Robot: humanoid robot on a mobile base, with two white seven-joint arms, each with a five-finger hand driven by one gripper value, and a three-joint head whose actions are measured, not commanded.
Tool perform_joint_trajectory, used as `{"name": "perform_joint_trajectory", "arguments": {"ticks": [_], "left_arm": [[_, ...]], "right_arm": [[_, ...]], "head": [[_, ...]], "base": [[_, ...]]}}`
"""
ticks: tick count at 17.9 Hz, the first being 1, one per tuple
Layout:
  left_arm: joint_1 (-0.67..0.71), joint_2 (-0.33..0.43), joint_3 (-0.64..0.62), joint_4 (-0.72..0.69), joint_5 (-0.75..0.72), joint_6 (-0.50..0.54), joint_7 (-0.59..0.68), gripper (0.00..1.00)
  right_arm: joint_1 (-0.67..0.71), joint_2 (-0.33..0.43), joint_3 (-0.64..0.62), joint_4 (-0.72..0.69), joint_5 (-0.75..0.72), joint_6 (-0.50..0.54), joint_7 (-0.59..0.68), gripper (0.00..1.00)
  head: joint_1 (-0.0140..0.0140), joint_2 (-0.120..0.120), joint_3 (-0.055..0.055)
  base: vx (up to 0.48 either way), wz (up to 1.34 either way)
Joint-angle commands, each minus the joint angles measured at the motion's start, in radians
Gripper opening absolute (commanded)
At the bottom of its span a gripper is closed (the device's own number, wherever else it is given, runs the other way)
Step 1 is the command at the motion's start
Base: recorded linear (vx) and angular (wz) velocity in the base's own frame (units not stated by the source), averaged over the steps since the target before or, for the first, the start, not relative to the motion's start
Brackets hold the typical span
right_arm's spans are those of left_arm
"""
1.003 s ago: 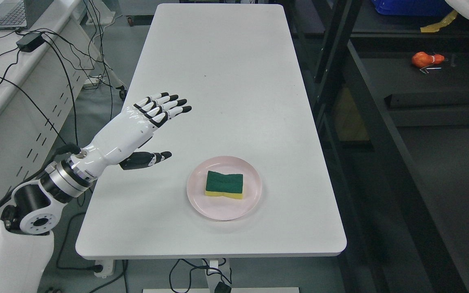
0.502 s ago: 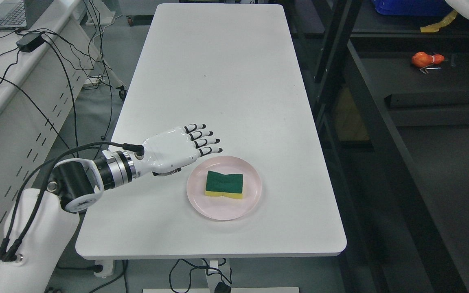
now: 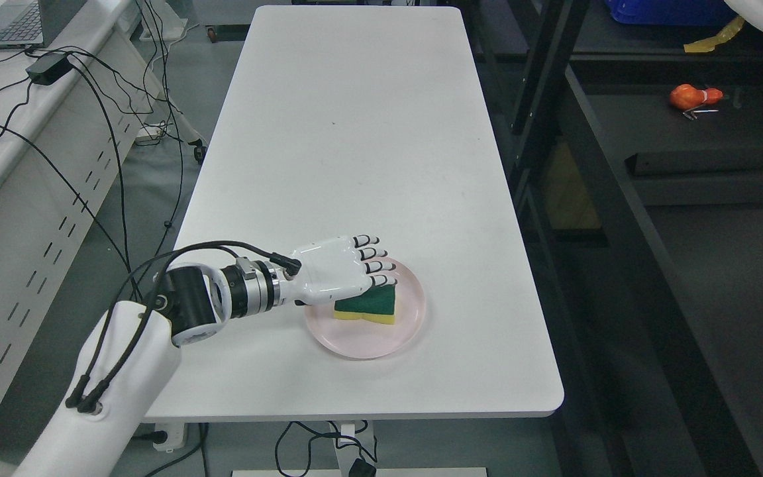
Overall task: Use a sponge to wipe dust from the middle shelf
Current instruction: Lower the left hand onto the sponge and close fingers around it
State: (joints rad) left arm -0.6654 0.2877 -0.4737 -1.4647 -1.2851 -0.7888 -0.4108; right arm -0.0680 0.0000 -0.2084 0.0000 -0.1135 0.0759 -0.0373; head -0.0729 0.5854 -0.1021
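Note:
A green-topped yellow sponge (image 3: 371, 306) lies on a pink plate (image 3: 408, 324) near the front of the white table (image 3: 355, 132). My left hand (image 3: 368, 278) reaches in from the lower left, palm down, over the plate's left rim and the sponge's upper left part. Its fingers (image 3: 378, 266) are stretched out and hold nothing. I cannot tell whether the hand touches the sponge. The dark shelf unit (image 3: 653, 165) stands to the right of the table. The right arm is out of view.
An orange object (image 3: 693, 97) and small tools lie on a dark shelf board at the right. A blue bin (image 3: 660, 12) sits at the top right. Cables (image 3: 90, 99), a power brick and a laptop (image 3: 4, 23) are on the bench at the left.
My left hand has turned palm down, dropped and moved right and toward the front, from the table's left edge to over the plate and sponge. The sponge and plate have not moved.

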Motion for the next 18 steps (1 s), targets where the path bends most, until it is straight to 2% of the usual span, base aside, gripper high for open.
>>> {"name": "perform_joint_trajectory", "arguments": {"ticks": [1, 5, 11, 15, 18], "left_arm": [[-0.003, -0.078, -0.138, 0.076, -0.037, 0.003, 0.0, 0.86], [0.015, -0.076, -0.118, 0.073, -0.037, 0.003, -0.002, 0.8], [0.076, -0.07, 0.024, 0.05, -0.017, 0.003, -0.019, 0.59], [0.096, -0.071, 0.116, 0.044, 0.07, 0.003, -0.055, 0.37], [0.112, -0.073, 0.188, 0.052, 0.206, 0.003, -0.063, 0.16]], "right_arm": [[-0.001, -0.017, 0.001, -0.017, 0.0, 0.001, 0.0, 1.0], [0.0, -0.017, 0.001, -0.017, 0.0, 0.001, 0.0, 1.0], [0.0, -0.017, 0.0, -0.017, 0.0, 0.001, 0.0, 1.0], [-0.001, -0.017, 0.0, -0.017, 0.0, 0.001, 0.0, 1.0], [0.0, -0.017, 0.0, -0.017, 0.0, 0.001, 0.0, 1.0]], "head": [[0.0, 0.0, 0.0], [0.0, 0.0, 0.0], [0.0, 0.0, 0.0], [0.0, 0.001, 0.0], [0.0, 0.001, 0.0]], "base": [[0.0, 0.0], [0.0, 0.0], [0.0, 0.0], [0.003, 0.02], [0.008, -0.03]]}}
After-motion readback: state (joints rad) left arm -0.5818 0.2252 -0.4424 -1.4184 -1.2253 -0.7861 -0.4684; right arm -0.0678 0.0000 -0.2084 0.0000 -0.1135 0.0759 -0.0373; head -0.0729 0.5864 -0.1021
